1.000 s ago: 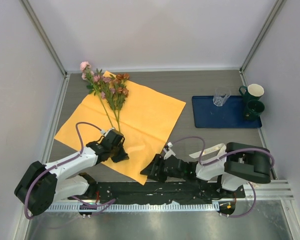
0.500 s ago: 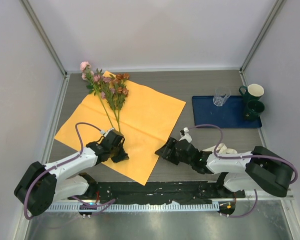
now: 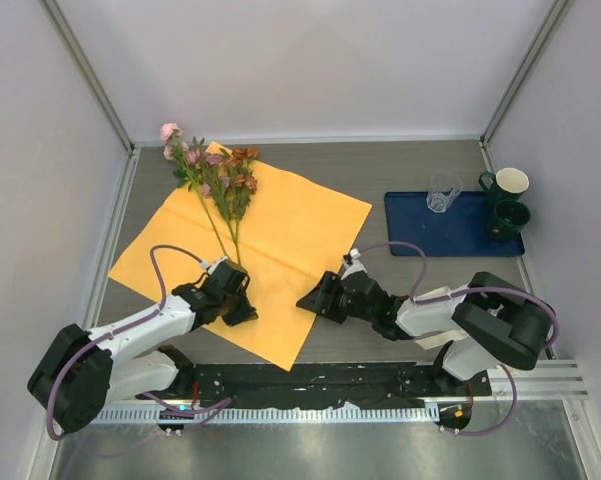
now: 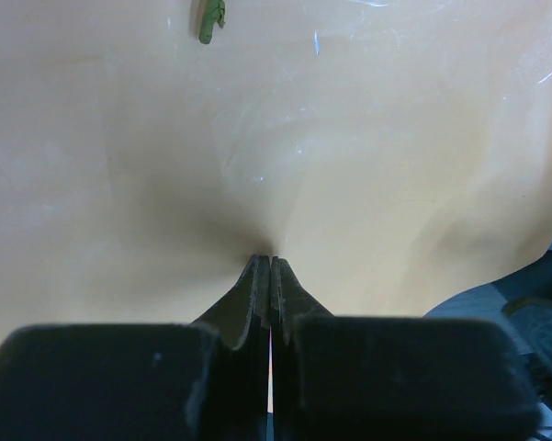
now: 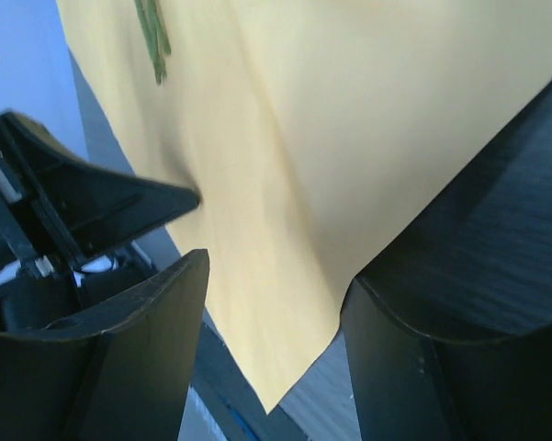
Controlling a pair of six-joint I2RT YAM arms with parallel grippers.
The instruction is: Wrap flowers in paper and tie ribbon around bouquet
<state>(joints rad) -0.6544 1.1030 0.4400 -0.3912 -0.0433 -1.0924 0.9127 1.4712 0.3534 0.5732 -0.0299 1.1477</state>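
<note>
Starting the wrap, the left end effector (image 4: 269, 266) is shut and pressing down on the paper (image 3: 280, 230) near its 7 o'clock edge, with the flowers (image 3: 215, 175) lying toward 11 o'clock on the sheet, and the right end effector (image 5: 274, 276), jaws apart and empty at the 5 o'clock edge, should next close there.

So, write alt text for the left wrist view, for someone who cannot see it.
The left gripper is shut, its tips pressing down on the orange paper. A green stem tip shows at the top edge.
</note>
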